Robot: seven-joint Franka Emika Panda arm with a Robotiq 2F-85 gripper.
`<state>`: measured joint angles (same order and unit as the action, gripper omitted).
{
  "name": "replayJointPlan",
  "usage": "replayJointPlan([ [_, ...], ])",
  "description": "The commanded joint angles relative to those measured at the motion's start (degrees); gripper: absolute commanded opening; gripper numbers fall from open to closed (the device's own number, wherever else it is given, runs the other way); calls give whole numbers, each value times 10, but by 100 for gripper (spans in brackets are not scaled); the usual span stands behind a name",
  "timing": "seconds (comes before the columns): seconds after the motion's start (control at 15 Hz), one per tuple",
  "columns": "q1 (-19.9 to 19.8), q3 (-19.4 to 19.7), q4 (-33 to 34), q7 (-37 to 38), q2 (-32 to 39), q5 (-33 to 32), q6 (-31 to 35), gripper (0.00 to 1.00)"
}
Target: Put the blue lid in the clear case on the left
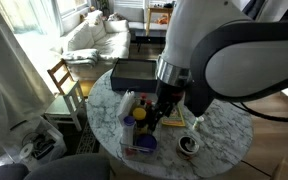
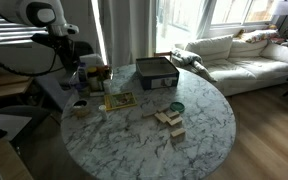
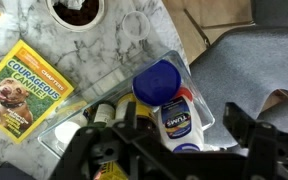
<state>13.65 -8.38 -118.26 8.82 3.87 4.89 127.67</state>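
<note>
The main danger I see is in pulling away: my gripper (image 3: 184, 135) hangs low over the clear case (image 3: 187, 60), with a white bottle (image 3: 176, 122) standing directly beneath the gap between my fingers. If I rise crookedly, a fingertip could catch that bottle or the thin plastic wall and drag the whole case along. That matters because the case sits at the rim of the marble table (image 3: 114, 60), with a grey chair and floor past it on one side of me, so a sideways tug might push it over the edge. The blue lid (image 3: 156, 82) lies inside the case just beyond my fingertips, beside the lower end of the white bottle. I cannot tell whether it rests flat or leans there. If it leans, a knock to the bottle could make it slide or roll. My jaws are spread wide and grasp nothing, one finger on either side of the bottle. I cannot tell from the wrist view whether either finger touches the bottle or the case. In an exterior view the same low hover over the case (image 1: 136, 130) shows, with my arm blocking much of it.
</note>
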Motion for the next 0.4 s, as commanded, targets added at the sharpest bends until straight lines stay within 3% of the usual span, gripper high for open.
replayJointPlan([
  [0.0,-21,-6,-46,-63,-52,72,6,100],
  [0.13,-26,-3,-54,-97,-68,111,4,100],
  [0.2,-22,-7,-21,-60,-37,72,-2,100],
  [0.33,-26,-6,-28,-78,-49,91,-2,100],
])
